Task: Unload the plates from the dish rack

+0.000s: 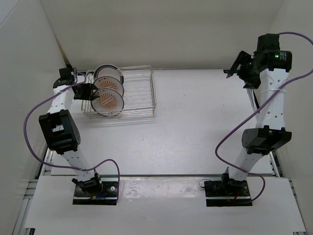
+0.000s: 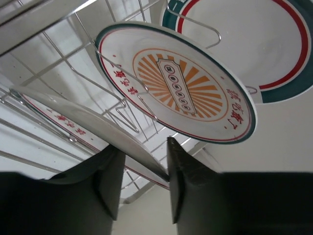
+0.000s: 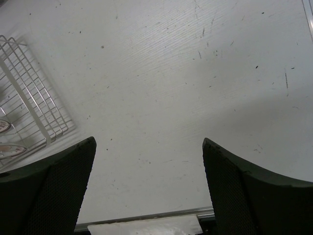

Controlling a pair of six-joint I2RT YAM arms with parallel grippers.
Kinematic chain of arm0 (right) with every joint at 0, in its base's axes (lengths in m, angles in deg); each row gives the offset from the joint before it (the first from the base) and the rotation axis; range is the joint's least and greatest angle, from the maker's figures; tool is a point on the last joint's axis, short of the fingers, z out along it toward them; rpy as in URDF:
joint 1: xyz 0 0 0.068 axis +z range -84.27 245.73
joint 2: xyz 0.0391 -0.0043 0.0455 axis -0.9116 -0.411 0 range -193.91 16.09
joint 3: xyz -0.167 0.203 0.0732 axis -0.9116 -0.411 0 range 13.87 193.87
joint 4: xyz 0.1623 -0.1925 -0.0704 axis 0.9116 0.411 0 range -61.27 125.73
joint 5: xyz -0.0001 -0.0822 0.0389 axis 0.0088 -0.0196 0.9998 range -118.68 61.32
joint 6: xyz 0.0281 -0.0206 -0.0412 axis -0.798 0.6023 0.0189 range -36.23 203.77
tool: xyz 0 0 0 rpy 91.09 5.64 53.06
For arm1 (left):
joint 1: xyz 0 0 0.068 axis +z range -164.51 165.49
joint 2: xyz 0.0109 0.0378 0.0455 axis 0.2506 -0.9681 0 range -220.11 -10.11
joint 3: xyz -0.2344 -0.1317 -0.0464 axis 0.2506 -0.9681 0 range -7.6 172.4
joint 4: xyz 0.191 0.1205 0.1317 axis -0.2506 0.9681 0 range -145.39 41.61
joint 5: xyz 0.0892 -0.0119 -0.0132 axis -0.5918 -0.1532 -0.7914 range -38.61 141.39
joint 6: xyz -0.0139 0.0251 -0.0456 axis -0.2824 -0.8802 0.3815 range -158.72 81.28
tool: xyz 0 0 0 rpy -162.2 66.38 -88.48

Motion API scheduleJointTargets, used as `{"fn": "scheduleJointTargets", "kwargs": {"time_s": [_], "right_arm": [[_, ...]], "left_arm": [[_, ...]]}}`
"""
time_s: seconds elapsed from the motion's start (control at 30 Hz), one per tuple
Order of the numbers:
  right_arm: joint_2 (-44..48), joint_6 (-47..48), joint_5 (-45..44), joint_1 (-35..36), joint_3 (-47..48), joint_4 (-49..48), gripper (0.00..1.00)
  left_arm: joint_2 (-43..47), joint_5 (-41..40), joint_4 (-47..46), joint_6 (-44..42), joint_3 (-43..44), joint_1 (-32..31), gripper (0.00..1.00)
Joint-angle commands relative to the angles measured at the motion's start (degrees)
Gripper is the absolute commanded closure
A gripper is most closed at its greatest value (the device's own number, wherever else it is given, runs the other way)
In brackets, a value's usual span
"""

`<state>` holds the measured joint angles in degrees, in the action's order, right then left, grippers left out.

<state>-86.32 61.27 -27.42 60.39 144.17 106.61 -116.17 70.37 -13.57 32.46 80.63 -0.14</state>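
The silver wire dish rack [image 1: 139, 93] stands at the back left and holds three plates upright in its left part. The two nearer ones, the front plate [image 1: 108, 101] and the middle plate [image 1: 108, 83], have orange sunburst centres, and a green-and-red rimmed plate [image 1: 105, 69] stands behind them. My left gripper [image 1: 89, 91] is at the rack's left side. In the left wrist view its open jaws [image 2: 145, 152] straddle the rim of the front plate [image 2: 83, 120], which touches the right finger. The middle plate [image 2: 176, 85] and the rimmed plate [image 2: 254, 44] show beyond. My right gripper [image 1: 235, 69] is open and empty at the back right.
The right part of the rack holds no plates. The right wrist view shows the white table top [image 3: 195, 73], with the rack's corner [image 3: 29, 93] at its left edge. White walls enclose the table on the left, back and right.
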Motion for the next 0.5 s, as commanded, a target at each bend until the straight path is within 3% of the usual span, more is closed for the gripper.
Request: {"fn": "scheduleJointTargets", "kwargs": {"time_s": [0.0, 0.1, 0.47], "right_arm": [[0.55, -0.35, 1.47, -0.63, -0.31, 14.4, 0.1], [0.19, -0.18, 2.52, -0.72, -0.49, 14.31, 0.1], [-0.51, 0.7, 6.83, -1.25, -1.01, 13.43, 0.1]], "left_arm": [[2.09, 3.15, -8.03, 1.15, 0.73, 0.83, 0.55], [2.09, 6.24, -12.54, 3.61, -0.51, 1.36, 0.64], [3.84, 13.1, -22.14, 12.14, -4.47, 2.24, 0.7]]}}
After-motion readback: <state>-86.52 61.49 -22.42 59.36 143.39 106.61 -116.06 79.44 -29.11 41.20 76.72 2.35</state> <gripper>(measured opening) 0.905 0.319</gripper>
